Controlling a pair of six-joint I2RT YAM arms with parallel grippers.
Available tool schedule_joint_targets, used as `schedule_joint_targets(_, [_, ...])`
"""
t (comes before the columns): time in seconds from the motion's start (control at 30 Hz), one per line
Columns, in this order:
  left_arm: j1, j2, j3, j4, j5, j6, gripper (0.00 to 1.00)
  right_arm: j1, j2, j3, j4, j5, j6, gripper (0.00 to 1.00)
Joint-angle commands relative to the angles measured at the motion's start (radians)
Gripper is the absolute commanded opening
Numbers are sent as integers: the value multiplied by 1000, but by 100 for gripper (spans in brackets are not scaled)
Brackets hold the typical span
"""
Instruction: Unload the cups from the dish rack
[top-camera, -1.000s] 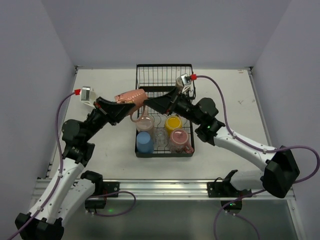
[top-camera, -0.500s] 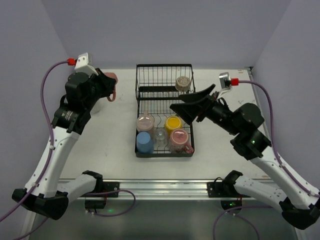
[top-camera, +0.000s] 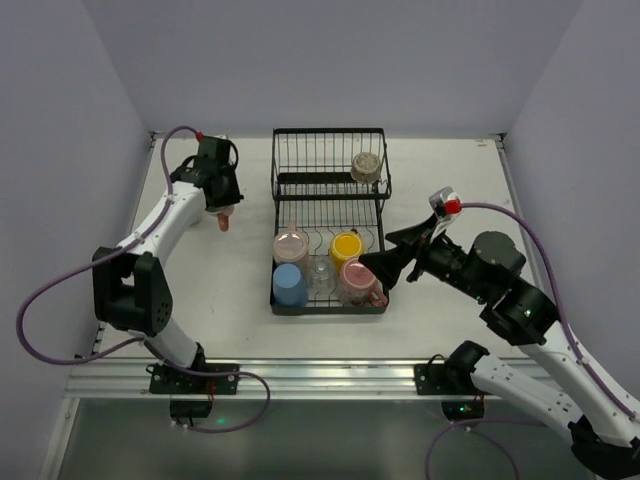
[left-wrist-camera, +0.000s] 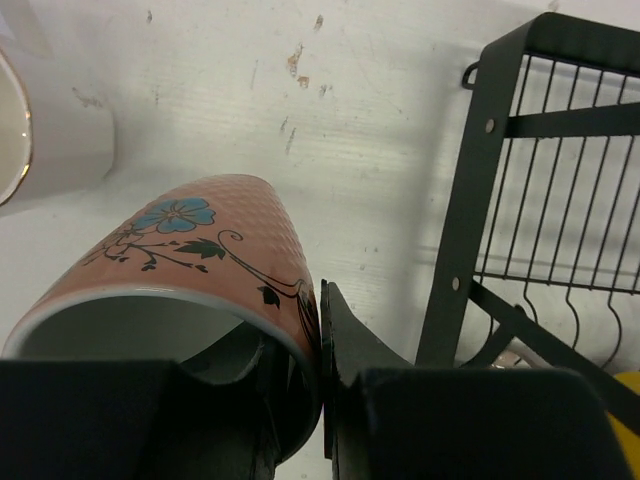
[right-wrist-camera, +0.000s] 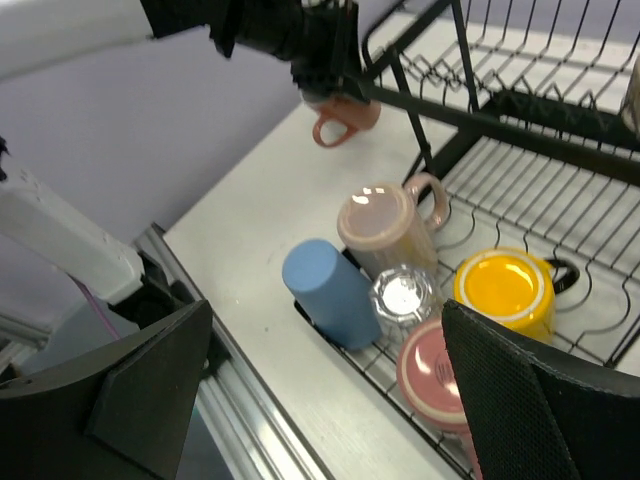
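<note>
The table (top-camera: 215, 290) lies mostly bare left of the dish rack (left-wrist-camera: 460, 255), out to the wall. There the left arm stretches far forward. The left gripper (top-camera: 221, 200) has its jaws pinched on the rim of a tilted salmon-pink floral mug (left-wrist-camera: 200, 250), near a white cup (left-wrist-camera: 40, 130). The right gripper (top-camera: 380, 252) hovers with its jaws spread wide and empty over the rack's near right corner.

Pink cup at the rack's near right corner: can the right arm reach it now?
Probably yes. The right end effector hangs open close to the pink cup, with nothing between them.
</note>
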Motion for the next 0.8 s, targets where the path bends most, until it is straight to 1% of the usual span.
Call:
schedule_joint_targets(0.0, [4,56,102,33,-3,49,0,1,-10,-42,-17,-33,-10,99])
schedule_joint_targets(0.23, [9,269,192,-19,-30,75,0,1,-4,-76,-11,-30,-13,99])
schedule_joint_targets(0.33, [18,324,241,-41,-44,76,0,3,14,-71,-26,-24,-27,99])
schedule_joint_targets(0.43, [19,358,255,-47,-69,85,0,3,20,-68,-28,-21,-31,99])
schedule_joint_targets(0.5, [19,376,278,-62,-73,95,6,3,28,-67,-23,-21,-30,99])
schedule_joint_targets(0.53, [19,392,289,-67,-73,96,12,3,33,-62,-23,-23,-30,99])
schedule_joint_targets(0.6, [21,401,296,-79,-76,99,20,1,52,-56,-30,-23,-28,99])
schedule_joint_targets(0.63, [21,404,303,-81,-77,98,27,3,60,-50,-34,-23,-30,99])
schedule_joint_targets(0.67, [21,401,303,-81,-77,98,30,3,69,-45,-37,-24,-31,99])
schedule_joint_targets(0.7, [21,395,301,-76,-75,96,37,7,85,-42,-42,-29,-34,99])
schedule_joint_targets(0.77, [21,373,300,-73,-70,96,44,11,98,-35,-43,-30,-41,99])
